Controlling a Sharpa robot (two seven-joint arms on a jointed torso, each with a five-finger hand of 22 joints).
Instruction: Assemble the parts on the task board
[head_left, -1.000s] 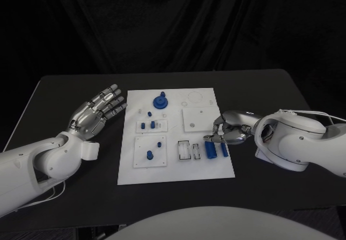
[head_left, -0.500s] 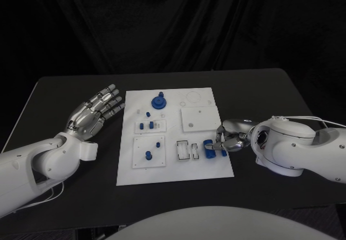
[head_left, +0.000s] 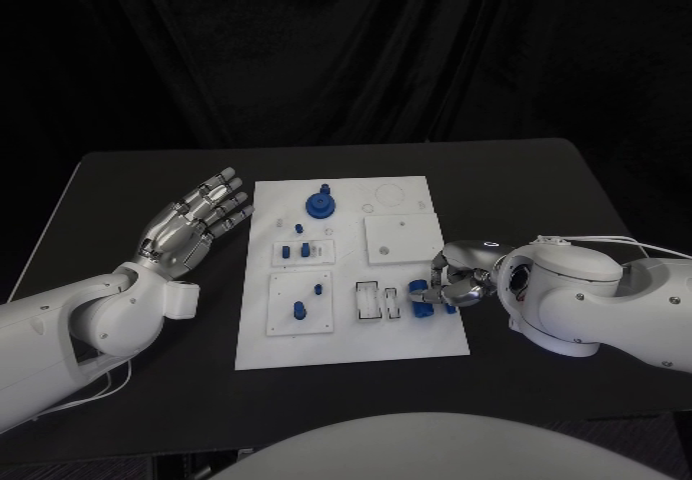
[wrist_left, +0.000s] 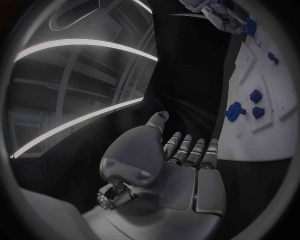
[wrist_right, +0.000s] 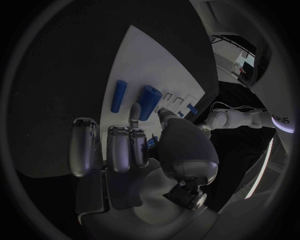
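Now the white task board (head_left: 353, 345), a flat smooth plate, is seen in the middle of the frame on the matte black surface (head_left: 130, 180). Small blue parts are set on it. A round blue part with a knob (head_left: 320, 205) is seen near the top of the board. Small blue pegs (head_left: 300, 249) are stood in a raised white square at the left middle, and two more blue pegs are stood in the square below it. A plain white square (head_left: 400, 238) is seen at the right middle. Two blue rod-shaped parts (head_left: 421, 302) are laid side by side at the right edge of the board, beside a black-edged slot piece (head_left: 376, 300).

The shiny silver right hand (head_left: 456, 279) is placed at the right middle of the frame, with curled fingers (wrist_right: 133, 114) touching the thicker blue rod (wrist_right: 149, 102). It cannot be told if the rod is held. The thinner blue rod (wrist_right: 118, 96) is seen just beside it.

The silver left hand (head_left: 192, 224) is held out flat at the left of the frame, fingers wide apart, with nothing in it, just beside the board.
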